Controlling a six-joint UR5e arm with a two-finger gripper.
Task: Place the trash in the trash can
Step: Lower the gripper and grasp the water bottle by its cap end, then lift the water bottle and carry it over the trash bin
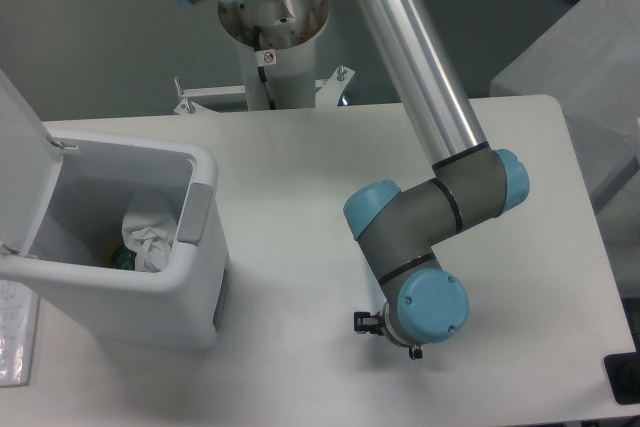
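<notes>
1. The arm is folded low over the counter [300, 167] at roughly 5 o'clock in the shot, with its blue-capped wrist joints stacked right on top of where the work is happening.
2. The end effector [385, 325] is almost totally hidden under that last wrist joint. All I can make out is a bit of black hardware sticking out near the counter, so I honestly can't tell if the jaws are wide, narrow, or closed on anything.
3. The trash can [120, 237] sits over at 9 o'clock, well apart from the arm, with its lid flipped up and open. There's already a crumpled wrapper [148, 232] lying inside, with a green bit showing near its lower left edge.
4. The crushed bottle is barely visible, just a thin sliver along the arm's left edge. My guess is the rest is on the counter under the wrist, but the arm covers that spot, so I can't confirm.
5. So I'd say this is the pick step for the second piece of trash, with the end effector down at grasp height.
6. Next move, as I read it: get a firm grip, lift straight up, swing toward 9 o'clock over the open bin and let go above the opening. A crushed clear bottle could be slippery, so the grip matters.
</notes>
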